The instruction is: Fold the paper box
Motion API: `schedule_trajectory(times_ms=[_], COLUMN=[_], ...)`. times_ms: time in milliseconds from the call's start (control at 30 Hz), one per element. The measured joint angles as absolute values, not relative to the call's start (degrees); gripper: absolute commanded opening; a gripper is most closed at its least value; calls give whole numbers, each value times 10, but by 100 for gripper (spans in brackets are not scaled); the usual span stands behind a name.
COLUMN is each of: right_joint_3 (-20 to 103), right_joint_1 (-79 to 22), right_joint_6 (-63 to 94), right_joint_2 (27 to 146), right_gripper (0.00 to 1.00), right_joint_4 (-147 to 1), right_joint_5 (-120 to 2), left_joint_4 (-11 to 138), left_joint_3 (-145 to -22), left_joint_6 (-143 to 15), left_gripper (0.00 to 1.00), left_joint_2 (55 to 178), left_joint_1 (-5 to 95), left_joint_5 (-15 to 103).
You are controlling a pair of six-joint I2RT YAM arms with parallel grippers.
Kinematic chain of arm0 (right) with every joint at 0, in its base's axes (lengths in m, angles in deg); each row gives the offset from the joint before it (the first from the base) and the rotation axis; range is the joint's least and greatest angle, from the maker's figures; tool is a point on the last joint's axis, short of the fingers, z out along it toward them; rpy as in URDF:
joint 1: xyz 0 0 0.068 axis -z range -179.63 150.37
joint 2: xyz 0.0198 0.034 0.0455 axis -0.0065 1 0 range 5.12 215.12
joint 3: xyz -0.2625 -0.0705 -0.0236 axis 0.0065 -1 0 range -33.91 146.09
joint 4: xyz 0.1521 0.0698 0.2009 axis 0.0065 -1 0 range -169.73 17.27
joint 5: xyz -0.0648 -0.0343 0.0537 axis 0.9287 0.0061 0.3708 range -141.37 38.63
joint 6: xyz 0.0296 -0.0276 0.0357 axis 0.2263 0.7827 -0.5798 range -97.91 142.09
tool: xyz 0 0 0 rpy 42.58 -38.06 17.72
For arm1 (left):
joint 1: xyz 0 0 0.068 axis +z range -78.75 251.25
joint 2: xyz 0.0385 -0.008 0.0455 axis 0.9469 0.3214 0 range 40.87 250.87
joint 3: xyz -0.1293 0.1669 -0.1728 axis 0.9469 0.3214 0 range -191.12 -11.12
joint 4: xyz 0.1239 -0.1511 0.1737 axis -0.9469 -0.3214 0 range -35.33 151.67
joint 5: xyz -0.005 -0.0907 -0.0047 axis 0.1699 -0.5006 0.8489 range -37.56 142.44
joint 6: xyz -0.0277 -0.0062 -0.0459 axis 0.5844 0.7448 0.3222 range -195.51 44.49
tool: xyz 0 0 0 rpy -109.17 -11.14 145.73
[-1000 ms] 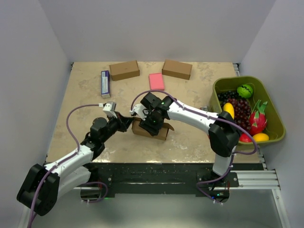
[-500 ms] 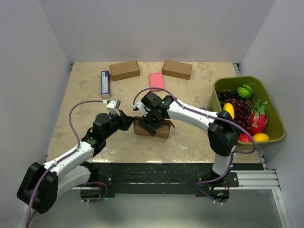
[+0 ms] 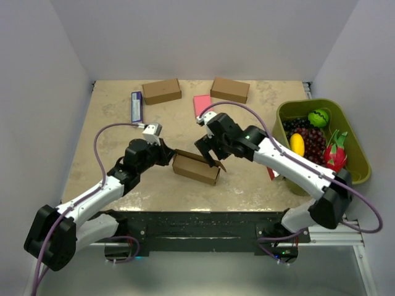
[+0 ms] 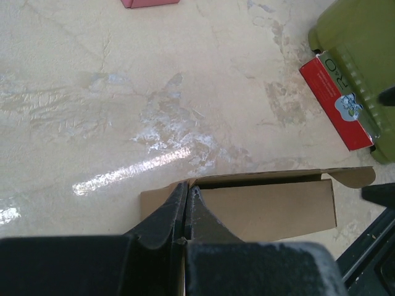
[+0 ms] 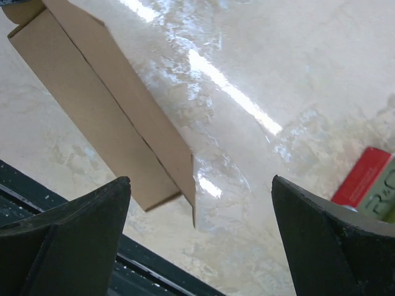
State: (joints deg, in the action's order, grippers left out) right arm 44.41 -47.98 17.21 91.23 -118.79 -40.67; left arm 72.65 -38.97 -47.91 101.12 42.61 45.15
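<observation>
The paper box (image 3: 196, 168) is a slim brown cardboard box lying near the table's front middle, its long top flap slightly ajar. My left gripper (image 3: 168, 154) is at the box's left end, shut on a cardboard edge there. The left wrist view shows the black fingertips (image 4: 185, 197) pressed together at the corner of the box (image 4: 271, 206). My right gripper (image 3: 210, 154) hovers over the box's right end, open and holding nothing. In the right wrist view the box (image 5: 92, 105) lies at upper left, its near corner between the wide-spread gripper (image 5: 200, 179) fingers.
Two ready-made brown boxes (image 3: 162, 90) (image 3: 229, 90) stand at the back with a pink pad (image 3: 202, 103) between them. A blue and white carton (image 3: 136, 108) lies at back left. A green bin (image 3: 355, 139) of fruit stands at right, a red carton (image 4: 338, 102) beside it.
My right gripper opened, let go of the box and drew back to the right. The box swung slightly and now lies lower, with my left gripper still on its left end.
</observation>
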Motion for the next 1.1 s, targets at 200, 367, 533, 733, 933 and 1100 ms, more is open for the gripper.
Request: schedule_trajectory(times_ms=[200, 367, 533, 733, 933, 1100], right_joint_3=[393, 322, 304, 304, 304, 299], right_joint_1=[-468, -464, -464, -464, -464, -464], right_joint_6=[115, 73, 50, 41, 38, 37], right_joint_2=[842, 824, 814, 808, 805, 804], right_gripper=[81, 73, 68, 63, 59, 57], right_joint_4=[-1205, -1210, -1209, -1204, -1203, -1203], right_joint_5=[-374, -376, -384, -391, -396, -405], left_joint_4=[710, 706, 660, 628, 627, 622], left_joint_3=[-401, -403, -402, -396, -396, -396], left_joint_6=[-486, -488, -496, -498, -500, -508], left_gripper=[0, 14, 34, 39, 40, 38], left_joint_2=[1016, 1015, 1013, 1012, 1008, 996], left_joint_1=[424, 422, 421, 420, 420, 419], left_joint_5=[455, 456, 456, 457, 457, 457])
